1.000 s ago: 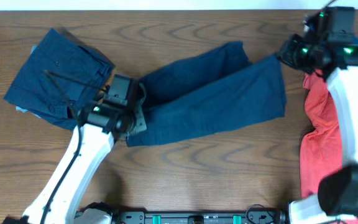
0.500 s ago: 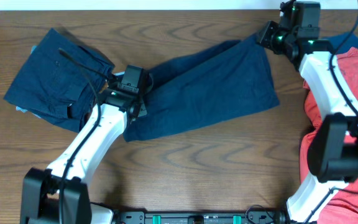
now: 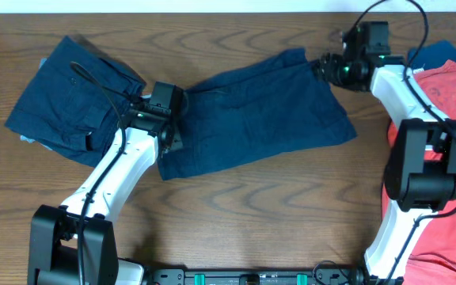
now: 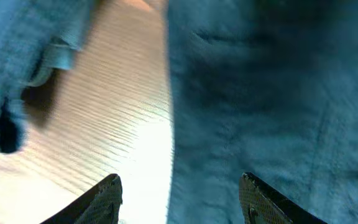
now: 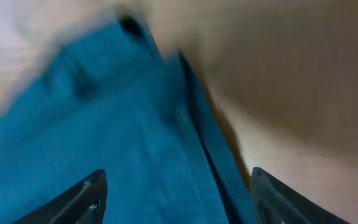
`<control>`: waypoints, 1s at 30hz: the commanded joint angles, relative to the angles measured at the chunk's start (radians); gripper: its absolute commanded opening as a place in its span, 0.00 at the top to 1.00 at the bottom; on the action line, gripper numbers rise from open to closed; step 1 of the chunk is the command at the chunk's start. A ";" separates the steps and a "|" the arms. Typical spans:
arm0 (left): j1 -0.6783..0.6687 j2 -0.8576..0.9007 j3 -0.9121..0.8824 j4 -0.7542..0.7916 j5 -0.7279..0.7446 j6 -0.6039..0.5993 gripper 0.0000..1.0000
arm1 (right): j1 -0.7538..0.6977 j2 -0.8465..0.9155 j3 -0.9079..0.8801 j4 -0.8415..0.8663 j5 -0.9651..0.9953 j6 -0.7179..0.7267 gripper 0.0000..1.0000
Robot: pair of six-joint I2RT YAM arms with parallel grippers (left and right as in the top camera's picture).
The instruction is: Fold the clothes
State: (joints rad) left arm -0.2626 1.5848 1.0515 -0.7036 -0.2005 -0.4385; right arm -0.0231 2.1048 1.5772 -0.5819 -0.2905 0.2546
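Dark navy shorts lie spread across the middle of the table, one edge doubled over. My left gripper sits at their near-left edge. In the left wrist view it is open, and the fabric's edge runs between the fingertips, ungripped. My right gripper hovers over the far-right corner. In the right wrist view it is open above the blue cloth and its seam edge. A folded navy garment lies at the far left. Coral-red shirts are piled at the right.
A bit of brighter blue cloth shows behind the red pile at the far right. The wooden table shows bare in front of the shorts. The right arm reaches over the red pile. The folded pile's hem sits left of the left gripper.
Both grippers have opened and let go of the shorts. The right arm carried its end slightly toward the near side and to the left, so the shorts now lie shorter and flatter.
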 commanded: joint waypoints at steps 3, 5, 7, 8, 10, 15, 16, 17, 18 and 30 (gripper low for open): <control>0.003 0.006 -0.017 -0.002 0.111 0.064 0.39 | -0.064 -0.056 0.016 -0.174 0.032 -0.077 0.30; 0.003 0.017 -0.024 0.005 0.111 0.065 0.39 | -0.073 -0.055 0.000 -0.193 0.078 -0.077 0.30; 0.003 0.040 -0.029 0.027 0.100 0.092 0.39 | -0.079 -0.055 -0.023 -0.189 0.091 -0.102 0.30; 0.004 0.054 -0.029 0.051 0.060 0.095 0.39 | -0.079 -0.055 -0.031 -0.187 0.082 -0.124 0.30; 0.010 0.071 -0.029 0.139 -0.019 0.114 0.37 | -0.076 -0.055 -0.042 -0.182 0.058 -0.177 0.30; 0.060 0.072 -0.015 0.324 -0.026 0.210 0.32 | -0.075 -0.055 -0.043 -0.186 0.039 -0.219 0.35; 0.082 0.072 -0.013 0.347 -0.025 0.210 0.32 | -0.075 -0.055 -0.043 -0.190 0.039 -0.219 0.35; 0.103 0.072 -0.013 0.365 -0.021 0.210 0.31 | -0.075 -0.055 -0.043 -0.194 0.039 -0.219 0.36; 0.130 0.074 -0.013 0.383 -0.004 0.210 0.30 | -0.075 -0.055 -0.043 -0.196 0.039 -0.219 0.36; 0.307 0.254 -0.013 0.517 0.697 0.270 0.37 | -0.073 -0.055 -0.043 -0.198 0.039 -0.201 0.42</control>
State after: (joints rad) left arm 0.0364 1.8084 1.0294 -0.1802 0.2687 -0.2031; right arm -0.1017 2.0785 1.5414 -0.7780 -0.2394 0.0555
